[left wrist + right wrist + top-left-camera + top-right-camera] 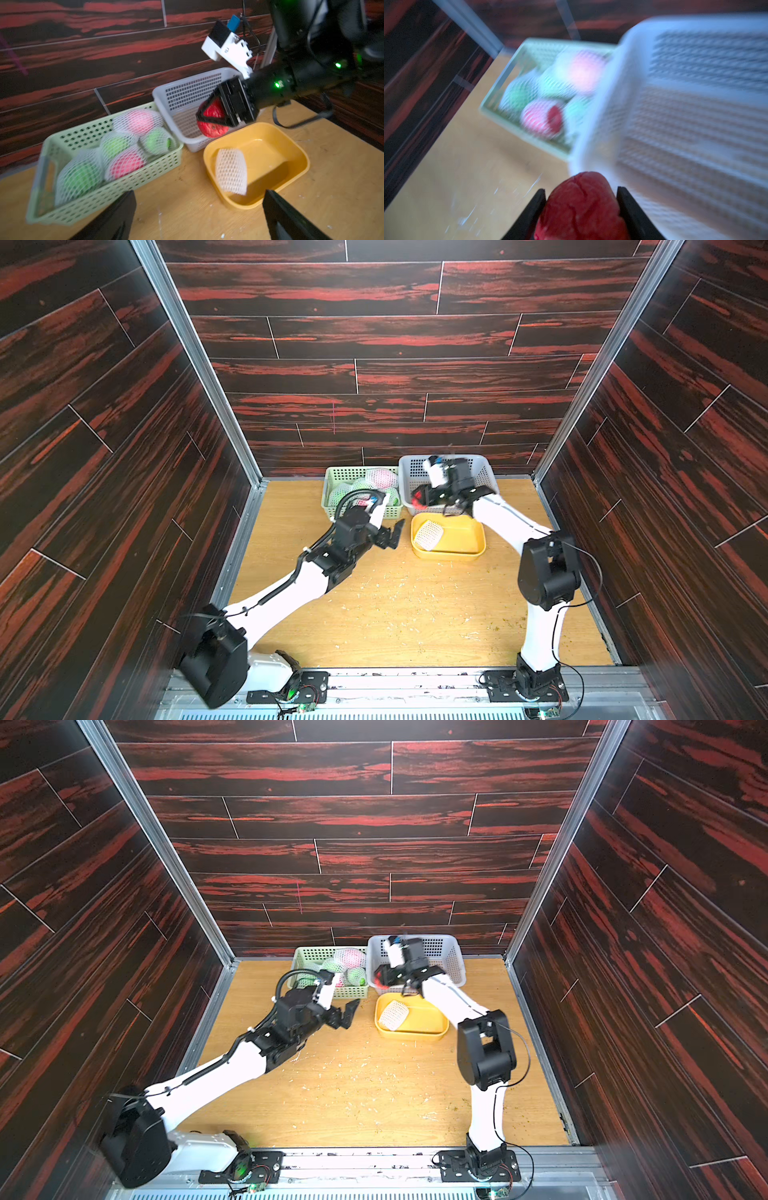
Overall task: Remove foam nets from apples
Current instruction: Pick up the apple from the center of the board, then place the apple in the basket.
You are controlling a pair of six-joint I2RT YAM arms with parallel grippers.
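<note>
Just beyond the left gripper, jaws spread wide and holding nothing: green basket crowded with five apples wrapped in foam nets. Near, to its right: yellow tray with one loose foam net. Over the tray's far rim, right gripper clamped on a bare red apple, against the white basket.

left basket: set at the back of the table, just left of the right basket
netted apples: five are piled in the left basket
tray: placed just before the right basket (a net is laid in it)
bare apple: held by the right gripper over the right basket's near left corner
left gripper: held before the left basket, left of the tray
</note>
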